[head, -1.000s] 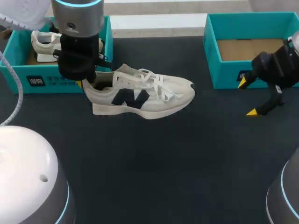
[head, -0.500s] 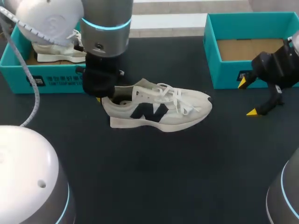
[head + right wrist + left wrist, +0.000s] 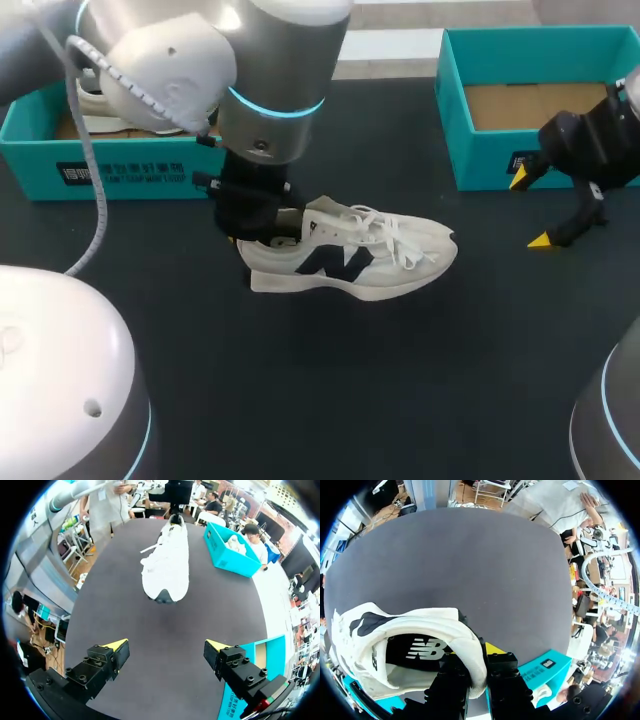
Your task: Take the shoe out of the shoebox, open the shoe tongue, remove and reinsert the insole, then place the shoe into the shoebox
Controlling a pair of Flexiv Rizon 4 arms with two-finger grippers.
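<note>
At mid-table, clear of the left shoebox (image 3: 120, 172), the shoe (image 3: 352, 256) is pinched by its heel collar in the left gripper (image 3: 478, 671), the right gripper (image 3: 166, 647) spread open; only the taking-out looks done.

Left arm (image 3: 280, 50): silver-grey tube, cyan light ring (image 3: 275, 106), white domed cap (image 3: 150, 60), grey ribbed cable (image 3: 96, 200), black wrist. Right gripper (image 3: 165, 645): black blocky fingers (image 3: 100, 667), round screws, yellow wedge tips. Bases (image 3: 50, 360): white domes, grey collars, cyan-ringed.
</note>
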